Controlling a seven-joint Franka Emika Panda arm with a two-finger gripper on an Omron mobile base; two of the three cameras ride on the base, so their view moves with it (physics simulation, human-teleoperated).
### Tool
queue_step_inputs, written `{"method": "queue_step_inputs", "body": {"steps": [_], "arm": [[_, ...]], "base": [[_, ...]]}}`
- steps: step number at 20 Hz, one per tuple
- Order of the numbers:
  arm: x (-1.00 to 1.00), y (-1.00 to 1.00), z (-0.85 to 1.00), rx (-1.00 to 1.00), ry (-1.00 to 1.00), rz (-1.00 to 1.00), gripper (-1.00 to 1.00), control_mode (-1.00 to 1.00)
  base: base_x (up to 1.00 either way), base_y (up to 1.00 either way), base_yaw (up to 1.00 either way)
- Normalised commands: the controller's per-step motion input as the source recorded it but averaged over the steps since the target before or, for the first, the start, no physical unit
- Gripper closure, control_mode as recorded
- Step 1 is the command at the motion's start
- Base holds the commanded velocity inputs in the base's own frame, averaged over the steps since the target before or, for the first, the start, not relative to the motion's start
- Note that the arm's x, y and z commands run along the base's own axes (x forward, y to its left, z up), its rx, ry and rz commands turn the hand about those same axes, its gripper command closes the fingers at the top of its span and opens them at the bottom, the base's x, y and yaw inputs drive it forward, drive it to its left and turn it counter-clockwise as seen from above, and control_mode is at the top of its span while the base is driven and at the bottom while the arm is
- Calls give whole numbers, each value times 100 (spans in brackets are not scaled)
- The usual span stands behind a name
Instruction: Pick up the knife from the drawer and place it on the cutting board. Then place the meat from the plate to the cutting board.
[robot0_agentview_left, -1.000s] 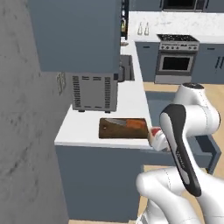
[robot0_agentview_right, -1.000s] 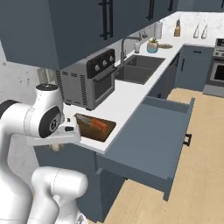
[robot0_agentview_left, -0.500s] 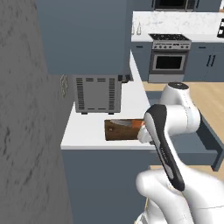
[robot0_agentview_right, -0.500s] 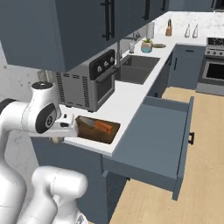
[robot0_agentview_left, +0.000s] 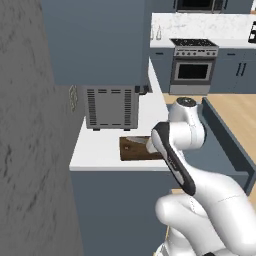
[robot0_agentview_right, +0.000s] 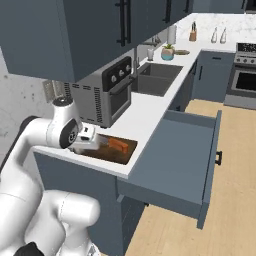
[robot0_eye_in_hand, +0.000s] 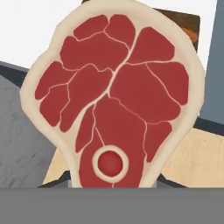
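The meat (robot0_eye_in_hand: 118, 96), a red slab with white fat lines, hangs in front of the hand camera, and my gripper (robot0_agentview_right: 94, 142) is shut on its lower end. My hand hovers at the left end of the dark-brown cutting board (robot0_agentview_right: 111, 151) (robot0_agentview_left: 135, 150) on the white counter. The knife (robot0_agentview_right: 117, 145) lies on the board with its orange handle to the right. In the hand view a corner of the cutting board (robot0_eye_in_hand: 181, 19) and a bit of orange handle peek out behind the meat. The drawer (robot0_agentview_right: 175, 160) (robot0_agentview_left: 227, 150) stands pulled out, right of the board. The plate is out of view.
A toaster oven (robot0_agentview_right: 102, 95) (robot0_agentview_left: 111, 107) stands just behind the board, under dark upper cabinets (robot0_agentview_right: 60, 30). Further along the counter are a sink (robot0_agentview_right: 152, 80) and a potted plant (robot0_agentview_right: 167, 51). A stove (robot0_agentview_left: 194, 65) stands at the far wall.
Both base views have shifted, so the base has driven. My hand with the meat now sits over the board's left end instead of beside the board's edge. The grip is unchanged.
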Motion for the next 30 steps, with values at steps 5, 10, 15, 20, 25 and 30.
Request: {"method": "queue_step_inputs", "body": {"steps": [5, 10, 15, 20, 25, 30], "arm": [[48, 0, -66, 0, -21, -2, 100, -100], [81, 0, -24, 0, -4, -1, 100, -100], [75, 15, 0, 0, 3, 0, 100, -100], [50, 33, -4, 0, 4, 0, 100, -100], [55, 17, -21, 0, 2, 0, 100, -100], [41, 0, -43, 0, 3, 0, 100, -100]], "base": [[0, 0, 0], [0, 0, 0], [0, 0, 0], [0, 0, 0], [0, 0, 0], [0, 0, 0]]}}
